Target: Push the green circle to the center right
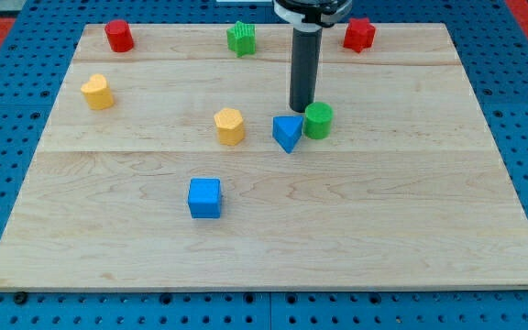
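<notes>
Pale wooden surface (383, 202) on blue pegboard, my tip (301, 109) just above-left of green circle (318, 120), blue triangle (287, 132) touching circle's left, no pincer fitted, state not tellable.

My tip (302, 109) hangs upright from the view's top.

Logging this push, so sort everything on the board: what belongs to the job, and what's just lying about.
Job:
green circle
my tip, just left of the circle, above the blue triangle

Lying about:
blue triangle
blue cube
yellow blocks
green star
red blocks
</notes>
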Robot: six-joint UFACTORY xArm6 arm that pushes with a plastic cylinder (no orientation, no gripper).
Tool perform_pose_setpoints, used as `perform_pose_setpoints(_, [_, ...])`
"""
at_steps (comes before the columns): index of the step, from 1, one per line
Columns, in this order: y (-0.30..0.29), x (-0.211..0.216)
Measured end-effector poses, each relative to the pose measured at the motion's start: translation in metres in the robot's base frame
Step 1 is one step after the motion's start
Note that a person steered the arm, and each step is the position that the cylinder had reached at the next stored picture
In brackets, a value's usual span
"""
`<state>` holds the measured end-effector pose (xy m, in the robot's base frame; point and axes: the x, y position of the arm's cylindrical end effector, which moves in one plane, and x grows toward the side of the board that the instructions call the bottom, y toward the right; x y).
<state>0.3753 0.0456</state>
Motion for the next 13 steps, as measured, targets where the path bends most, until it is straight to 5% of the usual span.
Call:
perform_pose_setpoints(4, [0.001, 0.044])
perform_pose_setpoints(7, [0.075, 0.066])
perform_pose_setpoints(9, [0.16, 0.022])
perform_pose_setpoints(13, [0.156, 0.022])
